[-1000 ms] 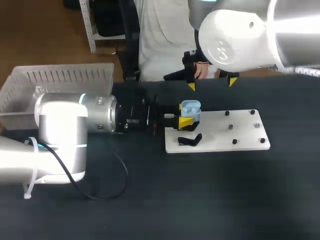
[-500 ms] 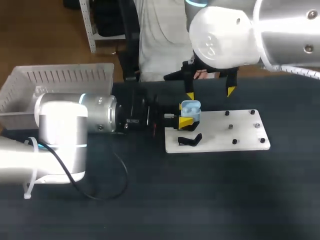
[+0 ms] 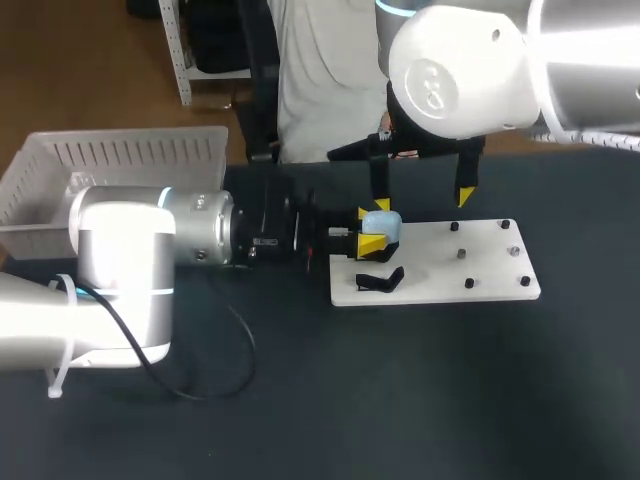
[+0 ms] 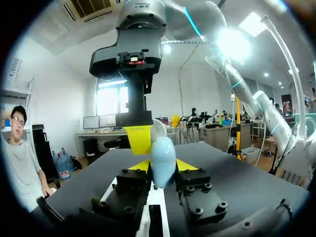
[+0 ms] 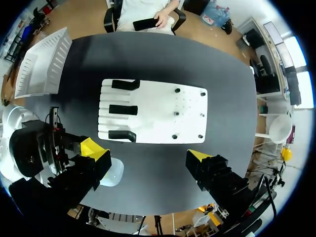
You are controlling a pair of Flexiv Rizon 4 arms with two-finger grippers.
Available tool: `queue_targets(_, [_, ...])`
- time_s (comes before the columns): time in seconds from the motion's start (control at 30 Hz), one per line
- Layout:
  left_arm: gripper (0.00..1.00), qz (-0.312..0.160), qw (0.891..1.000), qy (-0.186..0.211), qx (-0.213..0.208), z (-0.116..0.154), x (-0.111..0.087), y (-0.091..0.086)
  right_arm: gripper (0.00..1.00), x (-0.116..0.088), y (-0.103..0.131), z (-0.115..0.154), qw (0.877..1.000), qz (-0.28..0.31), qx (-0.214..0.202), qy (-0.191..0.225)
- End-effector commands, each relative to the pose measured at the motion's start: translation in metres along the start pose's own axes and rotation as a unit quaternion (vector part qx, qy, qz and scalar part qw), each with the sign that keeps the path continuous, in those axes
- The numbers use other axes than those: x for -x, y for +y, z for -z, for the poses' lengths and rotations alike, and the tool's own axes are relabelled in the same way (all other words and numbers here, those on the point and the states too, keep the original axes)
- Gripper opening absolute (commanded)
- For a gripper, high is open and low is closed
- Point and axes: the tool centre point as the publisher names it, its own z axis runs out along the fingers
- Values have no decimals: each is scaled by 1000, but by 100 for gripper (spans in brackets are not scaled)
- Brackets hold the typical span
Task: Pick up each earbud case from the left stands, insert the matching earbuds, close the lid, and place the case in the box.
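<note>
My left gripper (image 3: 371, 240) holds a light blue earbud case (image 3: 381, 223) sideways over the left end of the white board (image 3: 490, 285), fingers shut on it. In the left wrist view the case (image 4: 163, 159) stands between the yellow tips, lid down. My right gripper (image 3: 421, 198) hangs open above the board. One of its fingertips (image 3: 380, 204) is at the case's top, the other (image 3: 463, 194) is well to the right. In the right wrist view the case (image 5: 112, 172) lies against one of its fingertips (image 5: 95, 154). A black stand (image 3: 380, 280) sits on the board under the case.
A white basket (image 3: 110, 160) stands at the table's back left. Three black stands (image 5: 123, 109) line the board's left side, and small pegs (image 3: 460, 254) dot its right half. A thin black cable (image 3: 235, 355) loops on the dark table beside my left arm.
My right gripper has come down over the board until one fingertip reached the case. The case's raised lid now looks folded down. The left arm has kept still.
</note>
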Motion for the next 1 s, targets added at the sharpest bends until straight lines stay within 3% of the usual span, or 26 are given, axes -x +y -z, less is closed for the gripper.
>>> queue_targets(0.03, [0, -2, 1000, -1, 5, -1, 0, -2, 100, -5, -5, -2, 1000, -4, 3, -6])
queue_targets(0.27, [0, -2, 1000, -1, 5, -1, 0, -2, 100, 3, -30, 24, 994, -56, 15, -90])
queue_targets(0.5, [0, -1, 1000, 14, 6, 9, 8, -4, 100, 0, -75, 48, 988, -92, 53, -112])
queue_targets(0.57, [0, 0, 1000, 12, 18, 19, 15, -5, 100, 0, -75, 48, 988, -92, 53, -112])
queue_targets(0.63, [0, 2, 999, 14, 36, 35, 24, -4, 100, 0, -75, 48, 988, -92, 53, -112])
queue_targets(0.7, [0, 22, 997, -27, 63, 52, 33, -3, 100, 0, -75, 48, 988, -92, 53, -112])
queue_targets(0.83, [0, 32, 993, -25, 110, 95, 42, 3, 100, 0, -75, 48, 988, -92, 53, -112])
queue_targets(1.0, [0, 29, 984, 23, 173, 157, 51, 17, 100, 0, -75, 48, 988, -92, 53, -112])
